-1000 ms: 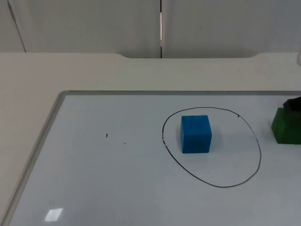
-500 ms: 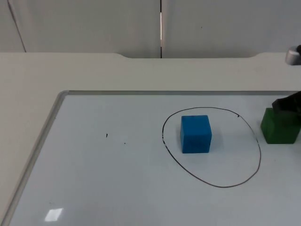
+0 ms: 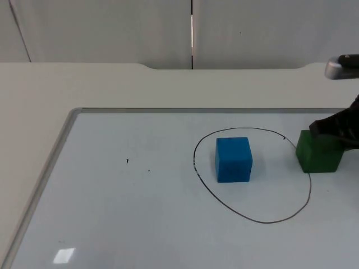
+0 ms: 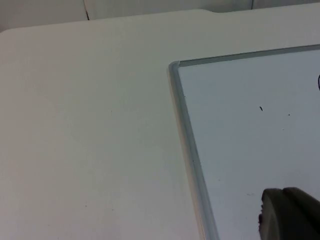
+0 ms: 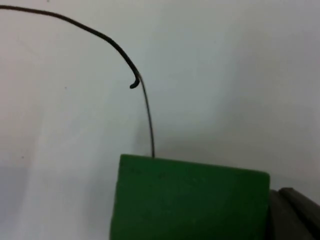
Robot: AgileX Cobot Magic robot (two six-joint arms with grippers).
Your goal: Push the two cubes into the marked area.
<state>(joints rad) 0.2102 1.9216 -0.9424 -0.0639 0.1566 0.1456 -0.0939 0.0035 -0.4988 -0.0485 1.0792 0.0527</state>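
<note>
Cubes: we count one of two in place. We see the blue cube (image 3: 233,159) wholly inside the marked area (image 3: 252,218), the hand-drawn black loop on the whiteboard (image 3: 140,224), well ahead of the right gripper (image 3: 335,134) along its push line. The green cube (image 3: 318,151) sits directly against the front of the right jaws, touching them, and it straddles the loop's line: in the right wrist view the drawn line (image 5: 147,120) runs up to and under the far edge of the green cube (image 5: 190,200). We judge the green cube to be on the boundary, mostly outside it, so the second push is under way and not finished. The right jaws are together; the dark fingers lie behind the cube.

The left gripper (image 4: 290,215) waits over the near-left part of the whiteboard (image 4: 250,140), close to its metal frame, far from both cubes. Its jaws are together too.

Remaining, in our judgement: carry the green cube further ahead of the right jaws until it clears the line.

Surface: a smooth white whiteboard with a grey frame, lying flat on a cream tabletop (image 3: 112,84). Two small dark specks (image 3: 127,161) mark the board. A grey partition wall (image 3: 112,28) closes the far side.
</note>
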